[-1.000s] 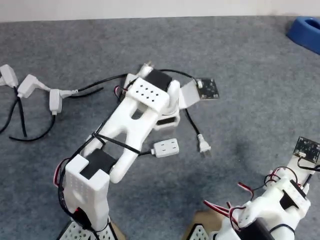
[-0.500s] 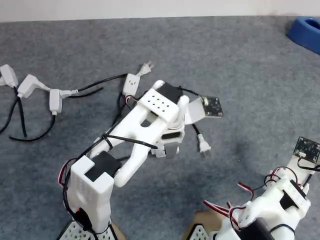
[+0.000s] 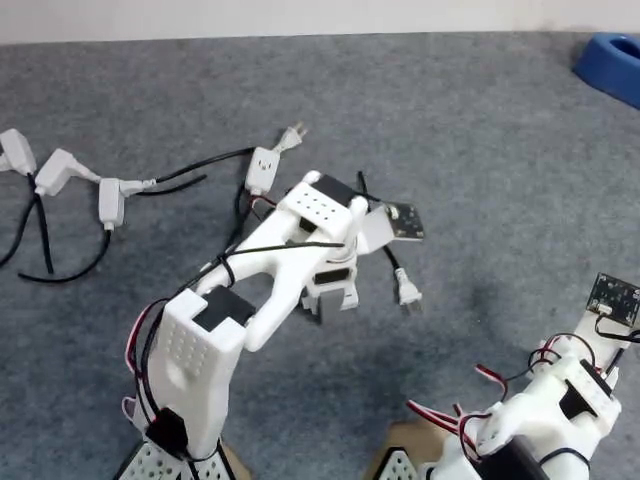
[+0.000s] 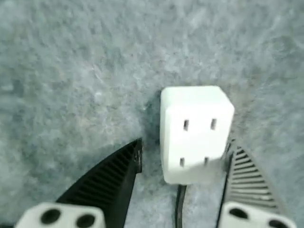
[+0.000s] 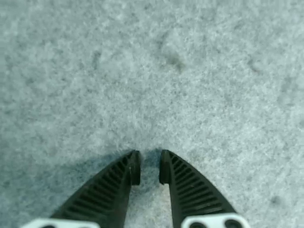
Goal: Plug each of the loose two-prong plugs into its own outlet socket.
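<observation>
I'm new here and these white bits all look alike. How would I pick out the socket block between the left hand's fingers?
On the grey table, follow the left arm to its open hand near the middle. The socket block lies between its fingers: white, two pairs of slots facing up, black cord. The other block lies farther back, clear of the hand.

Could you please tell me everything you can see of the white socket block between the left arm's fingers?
The socket block is a white, smooth box with rounded corners that looks like plastic. Its upper face has four narrow slots in two pairs, and none holds a plug. A dark cord leaves one end. The block lies flat on the grey carpet, between the open fingers of the left gripper. One finger is at its edge, though contact is unclear, and the other stands apart.
</observation>
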Available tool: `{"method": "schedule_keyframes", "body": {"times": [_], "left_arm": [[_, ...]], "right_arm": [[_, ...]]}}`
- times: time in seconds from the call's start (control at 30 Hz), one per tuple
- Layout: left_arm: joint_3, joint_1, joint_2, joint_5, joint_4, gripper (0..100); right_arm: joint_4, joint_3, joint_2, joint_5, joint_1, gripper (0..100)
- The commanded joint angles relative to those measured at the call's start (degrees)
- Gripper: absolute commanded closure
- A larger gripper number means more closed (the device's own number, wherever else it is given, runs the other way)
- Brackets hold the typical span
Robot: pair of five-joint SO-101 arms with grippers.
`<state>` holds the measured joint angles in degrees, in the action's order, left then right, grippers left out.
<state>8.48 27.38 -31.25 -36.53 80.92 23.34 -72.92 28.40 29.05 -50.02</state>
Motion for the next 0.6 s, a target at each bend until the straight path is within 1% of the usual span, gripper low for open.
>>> {"method": "schedule_keyframes", "body": {"times": [0.0, 0.07, 0.13, 0.17, 0.27, 0.33, 0.57], "left_arm": [[-0.04, 0.40, 0.48, 0.00, -1.58, 76], [0.13, 0.40, 0.48, 0.00, -1.32, 85], [-0.04, 0.40, 0.48, -0.09, -1.23, 96], [-0.13, 0.40, 0.48, -0.53, -0.88, 100], [-2.07, 0.40, 0.84, -2.64, 3.96, 99], [-4.00, 0.40, 1.01, -2.73, 5.45, 99], [-13.05, 1.80, 1.80, -2.64, 7.21, 99]], "right_arm": [[-0.22, 1.01, 1.54, 0.79, -0.57, 90.8], [-0.22, 1.01, 1.54, 0.79, -0.57, 90.8], [-0.22, 1.01, 1.54, 0.79, -0.75, 90.8], [-0.22, 1.10, 1.54, 0.79, -0.84, 90.8], [-0.22, 1.10, 1.54, 0.79, -0.92, 90.8], [-0.22, 1.19, 1.54, 0.79, -0.92, 90.8], [-0.22, 1.27, 1.54, 0.79, -0.48, 90.8]]}}
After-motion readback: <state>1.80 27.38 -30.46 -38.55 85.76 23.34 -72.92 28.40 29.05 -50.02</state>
